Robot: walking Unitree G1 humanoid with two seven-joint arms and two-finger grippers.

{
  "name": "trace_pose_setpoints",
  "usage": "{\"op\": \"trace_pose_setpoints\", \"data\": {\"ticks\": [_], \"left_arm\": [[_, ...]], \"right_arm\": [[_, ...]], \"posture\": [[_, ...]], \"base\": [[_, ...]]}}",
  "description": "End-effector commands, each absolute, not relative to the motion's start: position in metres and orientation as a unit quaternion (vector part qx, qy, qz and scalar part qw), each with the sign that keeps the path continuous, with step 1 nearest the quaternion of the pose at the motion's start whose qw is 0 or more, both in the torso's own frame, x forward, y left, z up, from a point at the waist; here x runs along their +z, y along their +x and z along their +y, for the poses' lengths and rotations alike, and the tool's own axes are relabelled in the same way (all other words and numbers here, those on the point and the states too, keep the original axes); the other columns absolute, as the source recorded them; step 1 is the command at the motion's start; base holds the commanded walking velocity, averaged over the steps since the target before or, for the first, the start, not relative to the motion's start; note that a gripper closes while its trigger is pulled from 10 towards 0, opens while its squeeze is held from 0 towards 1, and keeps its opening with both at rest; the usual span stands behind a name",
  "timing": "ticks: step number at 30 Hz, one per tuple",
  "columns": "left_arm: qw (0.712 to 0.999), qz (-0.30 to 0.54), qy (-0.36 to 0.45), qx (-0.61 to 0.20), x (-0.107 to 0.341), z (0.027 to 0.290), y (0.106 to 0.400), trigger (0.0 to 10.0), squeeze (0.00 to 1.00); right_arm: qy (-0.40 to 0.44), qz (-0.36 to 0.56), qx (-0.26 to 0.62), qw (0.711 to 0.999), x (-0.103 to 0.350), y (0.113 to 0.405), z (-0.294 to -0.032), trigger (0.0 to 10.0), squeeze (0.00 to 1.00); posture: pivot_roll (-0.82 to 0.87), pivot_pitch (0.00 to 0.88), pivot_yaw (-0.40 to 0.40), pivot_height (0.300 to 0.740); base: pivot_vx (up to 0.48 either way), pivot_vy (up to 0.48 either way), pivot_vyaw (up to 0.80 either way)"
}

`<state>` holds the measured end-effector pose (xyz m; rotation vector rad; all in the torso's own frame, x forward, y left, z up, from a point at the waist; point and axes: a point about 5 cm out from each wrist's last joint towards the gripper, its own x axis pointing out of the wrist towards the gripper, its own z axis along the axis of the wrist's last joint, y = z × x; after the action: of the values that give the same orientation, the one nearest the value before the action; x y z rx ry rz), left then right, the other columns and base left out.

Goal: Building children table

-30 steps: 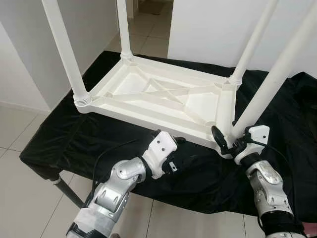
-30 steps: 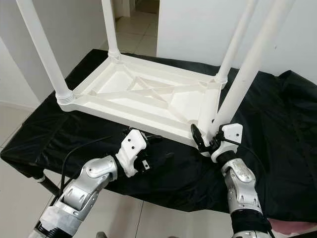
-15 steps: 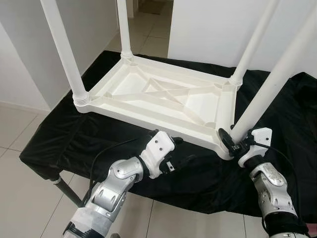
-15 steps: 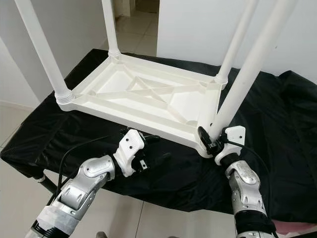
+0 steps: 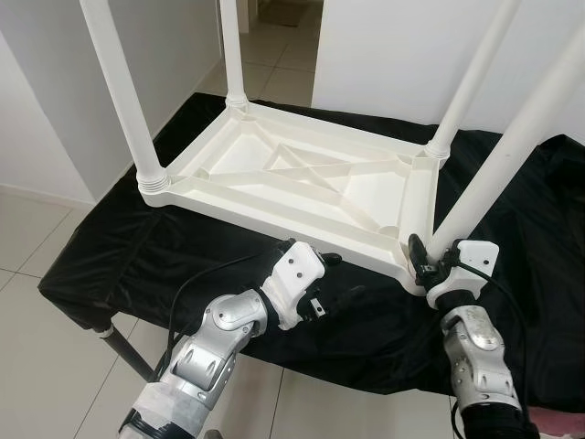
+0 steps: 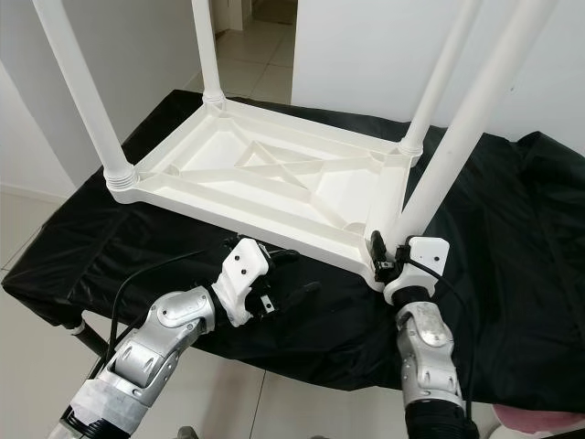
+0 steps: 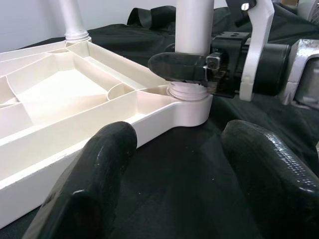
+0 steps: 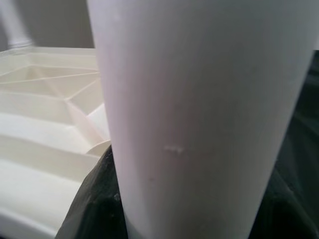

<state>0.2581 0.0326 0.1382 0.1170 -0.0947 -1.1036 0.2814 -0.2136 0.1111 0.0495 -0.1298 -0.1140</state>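
Note:
A white plastic children's table (image 5: 302, 183) lies upside down on a black cloth (image 5: 128, 247), its four legs pointing up. My right gripper (image 5: 430, 257) is shut on the near-right leg (image 5: 512, 146) just above its socket at the tabletop's near right corner. The right wrist view looks straight onto that leg (image 8: 199, 114). My left gripper (image 5: 336, 277) is open and low over the cloth, just in front of the tabletop's near edge. In the left wrist view its fingers (image 7: 94, 179) point at that corner and the right gripper (image 7: 199, 67).
The other legs stand near left (image 5: 123, 101), far left (image 5: 233, 55) and far right (image 5: 471, 82). The cloth-covered work table has a dark metal leg (image 5: 123, 352) at its near left. Tiled floor (image 5: 37, 238) lies to the left, and white walls (image 5: 393, 55) are behind.
My right gripper has moved in tighter on the base of the near-right leg, and its forearm has swung left. My left gripper's fingers are still spread apart. The camera shifted slightly.

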Motion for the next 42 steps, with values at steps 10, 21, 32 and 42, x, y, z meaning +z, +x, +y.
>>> {"op": "trace_pose_setpoints", "data": {"ticks": [10, 21, 32, 42], "left_arm": [[0.838, -0.06, 0.057, -0.54, 0.143, 0.025, 0.256, 10.0, 0.0], [0.838, -0.062, 0.059, -0.538, 0.143, 0.025, 0.256, 10.0, 0.0], [0.838, -0.062, 0.06, -0.539, 0.143, 0.025, 0.256, 10.0, 0.0], [0.839, -0.063, 0.066, -0.536, 0.143, 0.026, 0.256, 10.0, 0.0]], "right_arm": [[0.066, -0.025, -0.246, 0.967, 0.104, 0.28, -0.195, 10.0, 0.0], [0.045, -0.036, -0.223, 0.973, 0.109, 0.28, -0.207, 10.0, 1.0], [0.043, -0.092, -0.074, 0.992, 0.126, 0.28, -0.204, 10.0, 0.56], [0.031, -0.079, 0.012, 0.996, 0.12, 0.28, -0.203, 10.0, 0.0]], "posture": [[-0.07, 0.0, -0.042, 0.74], [-0.07, 0.0, -0.052, 0.74], [-0.07, 0.0, -0.044, 0.74], [-0.07, 0.0, -0.046, 0.74]], "base": [[0.0, 0.0, 0.0], [0.0, 0.0, 0.0], [0.0, 0.0, 0.0], [0.0, 0.0, 0.0]]}}
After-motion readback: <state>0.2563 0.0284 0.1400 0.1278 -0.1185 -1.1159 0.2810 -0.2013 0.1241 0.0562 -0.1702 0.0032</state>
